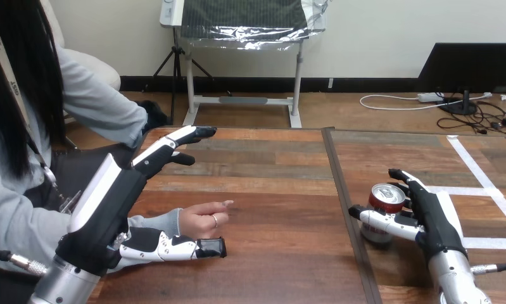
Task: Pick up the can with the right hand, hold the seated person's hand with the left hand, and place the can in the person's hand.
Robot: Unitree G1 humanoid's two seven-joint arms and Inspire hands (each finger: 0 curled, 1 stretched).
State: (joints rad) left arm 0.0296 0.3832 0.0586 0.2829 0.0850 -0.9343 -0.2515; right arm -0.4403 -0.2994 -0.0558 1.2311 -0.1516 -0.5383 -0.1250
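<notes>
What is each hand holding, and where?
Right hand is open round the can, not gripping it, thumb in front, fingers behind. Left hand, open beside the person's hand, holds nothing.

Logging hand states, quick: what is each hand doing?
Left hand: open, fingers straight, the person's hand between them and the thumb.
Right hand: open round the can.

Open left hand (119,192), open right hand (431,218)

Wooden table (269,190) of brown planks, dark seam (340,190) running from far edge to near edge, white tape lines (470,166) on the tabletop right of the seam, one long slanting strip, shorter strips meeting it
</notes>
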